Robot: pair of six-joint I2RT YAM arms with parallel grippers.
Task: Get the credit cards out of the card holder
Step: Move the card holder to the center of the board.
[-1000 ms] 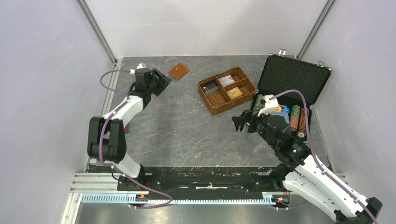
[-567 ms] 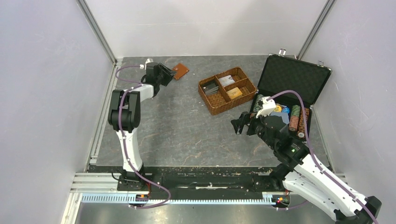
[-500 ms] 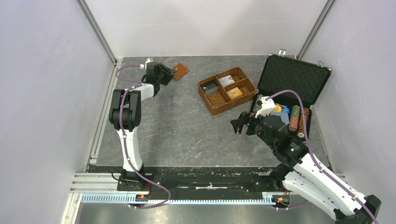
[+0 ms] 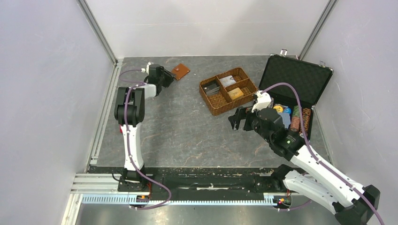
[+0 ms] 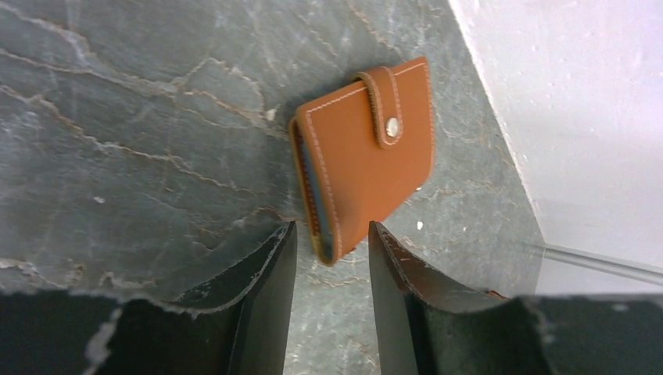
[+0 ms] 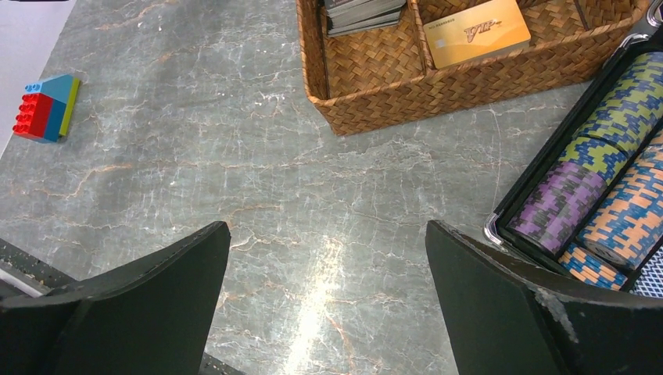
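Note:
The card holder (image 5: 367, 148) is a tan-brown leather wallet, folded shut with its snap tab fastened, lying on the grey table at the far left (image 4: 180, 71). My left gripper (image 5: 332, 242) (image 4: 169, 78) is open, and the holder's near corner sits just between its fingertips with a gap on the left side; the top view shows that gripper right beside the holder. A golden-orange credit card (image 6: 477, 31) lies in a compartment of the woven basket (image 4: 236, 93). My right gripper (image 6: 327, 234) is wide open and empty over bare table near the basket (image 4: 238, 119).
The woven basket (image 6: 438, 86) also holds a stack of dark cards (image 6: 363, 12). An open black case (image 4: 293, 77) with striped poker chips (image 6: 578, 187) stands at the right. Coloured toy bricks (image 6: 47, 105) lie on the table. The back wall is close behind the holder.
My left arm has stretched out and brought its gripper to the card holder. My right gripper has barely moved.

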